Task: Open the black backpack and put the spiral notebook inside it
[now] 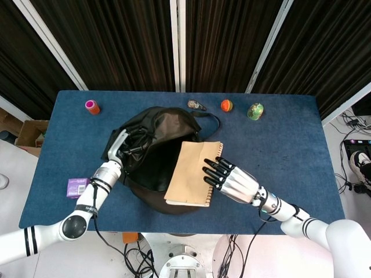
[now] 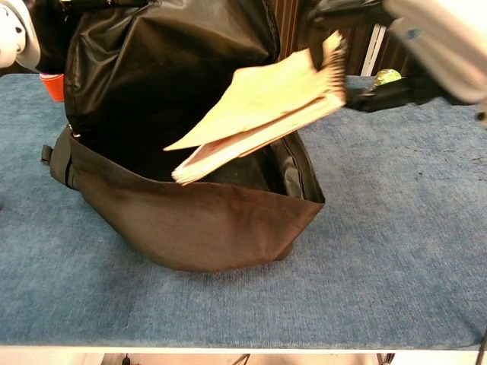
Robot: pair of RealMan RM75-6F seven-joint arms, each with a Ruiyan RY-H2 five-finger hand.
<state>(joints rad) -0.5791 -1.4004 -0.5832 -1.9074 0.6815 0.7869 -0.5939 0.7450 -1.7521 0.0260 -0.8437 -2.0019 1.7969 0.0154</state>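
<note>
notebook (image 1: pixel 191 173) (gripped by right hand (image 1: pixel 232 182)) tilts over open backpack (image 2: pixel 190 217), left hand (image 1: pixel 119 145) holding its flap.

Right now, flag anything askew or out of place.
Only the spiral notebook, and by intent: the right hand holds it tilted, free corner dipping toward the open black backpack. Nothing looks spilled or damaged.

Silver-white arms, black joint bands; right hand (image 1: pixel 232 182) silver shell, black fingers (image 1: pixel 212 172).
</note>
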